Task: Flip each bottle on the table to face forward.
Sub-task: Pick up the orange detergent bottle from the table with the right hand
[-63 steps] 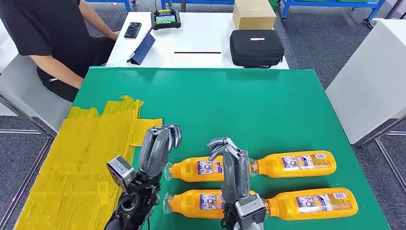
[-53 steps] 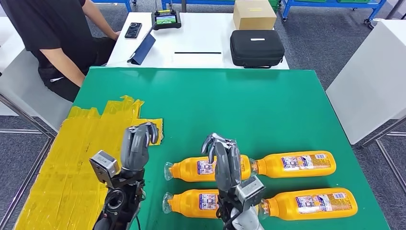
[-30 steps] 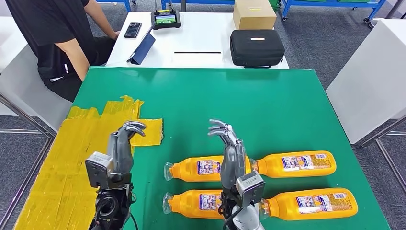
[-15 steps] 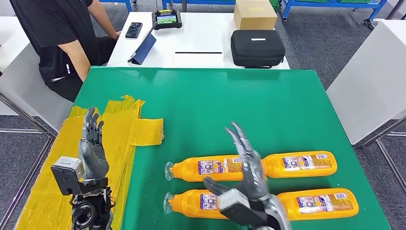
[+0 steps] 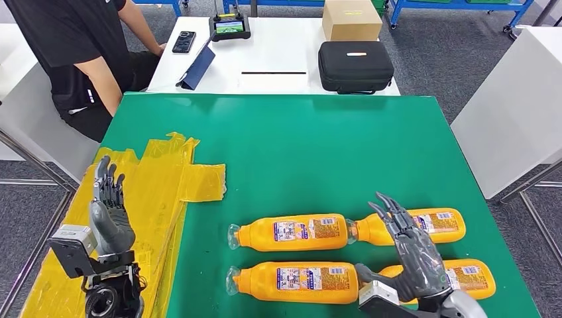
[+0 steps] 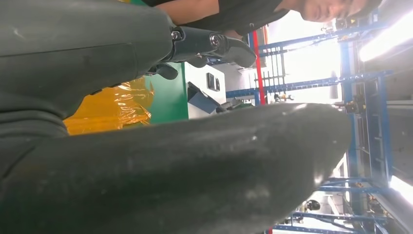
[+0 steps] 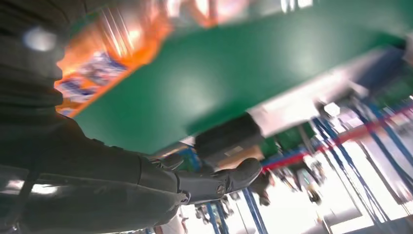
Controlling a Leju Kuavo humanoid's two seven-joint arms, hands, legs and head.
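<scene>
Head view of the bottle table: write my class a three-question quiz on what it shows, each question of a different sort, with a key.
1. True or false: the right hand grips one of the orange bottles.
2. Multiple choice: the left hand is over (a) the bare green table, (b) the yellow tape patch, (c) the black case.
3. Fill in: the orange bottles lie in ___ rows of two.

Key
1. False. Its fingers are spread and hold nothing, above the near right bottle; whether it touches the bottle cannot be told.
2. b
3. Two. The near left bottle and the far left bottle lie beside the near right and far right bottle.
</scene>
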